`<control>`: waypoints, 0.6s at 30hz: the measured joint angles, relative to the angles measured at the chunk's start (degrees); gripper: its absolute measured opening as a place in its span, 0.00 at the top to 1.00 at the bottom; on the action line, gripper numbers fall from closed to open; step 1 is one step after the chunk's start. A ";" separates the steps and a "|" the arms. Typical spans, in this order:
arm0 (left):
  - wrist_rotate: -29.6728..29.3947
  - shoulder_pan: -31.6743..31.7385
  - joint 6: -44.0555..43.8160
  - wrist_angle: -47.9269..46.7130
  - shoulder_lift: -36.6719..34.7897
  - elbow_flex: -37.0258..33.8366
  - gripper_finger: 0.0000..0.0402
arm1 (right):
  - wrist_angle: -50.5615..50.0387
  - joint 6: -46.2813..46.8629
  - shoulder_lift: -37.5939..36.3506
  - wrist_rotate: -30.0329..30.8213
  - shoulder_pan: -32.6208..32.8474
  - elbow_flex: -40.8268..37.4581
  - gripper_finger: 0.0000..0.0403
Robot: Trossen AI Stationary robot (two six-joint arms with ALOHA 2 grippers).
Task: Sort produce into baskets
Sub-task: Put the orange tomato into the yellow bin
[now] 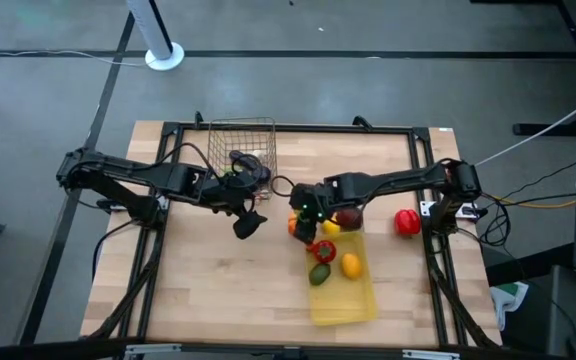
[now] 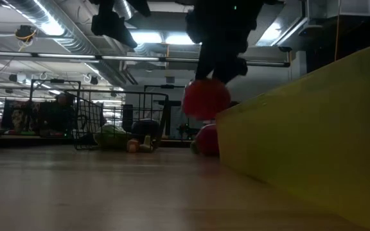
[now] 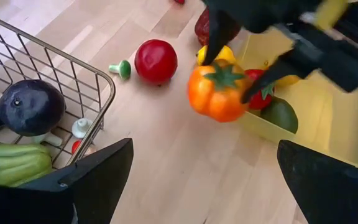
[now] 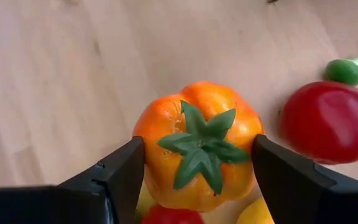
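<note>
Your wire basket (image 1: 245, 143) sits at the tabletop's (image 1: 218, 280) far edge, left of centre; the tray (image 1: 348, 295) lies near right, reaching the front. The right pincer (image 4: 194, 165) holds a pepper (image 4: 197, 140) at the tray's far left corner. Left pincer (image 3: 204, 180) hangs between basket and tray. One fruit (image 1: 406, 221) lies right of the tray.

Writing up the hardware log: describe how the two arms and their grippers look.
Both arms are dark, slim and jointed, with black cables trailing along them. The left gripper has two broad, flat black fingers. The right gripper looks the same, with a small green light glowing beside it.
</note>
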 joint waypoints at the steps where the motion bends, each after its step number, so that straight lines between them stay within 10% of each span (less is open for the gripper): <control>1: 0.01 0.00 0.02 -0.01 0.00 0.00 0.02 | -1.20 -0.57 0.02 -0.42 0.41 0.93 0.33; 18: -0.01 0.00 0.13 0.32 0.02 0.00 0.02 | -18.21 2.33 -0.04 -0.91 15.25 8.05 0.33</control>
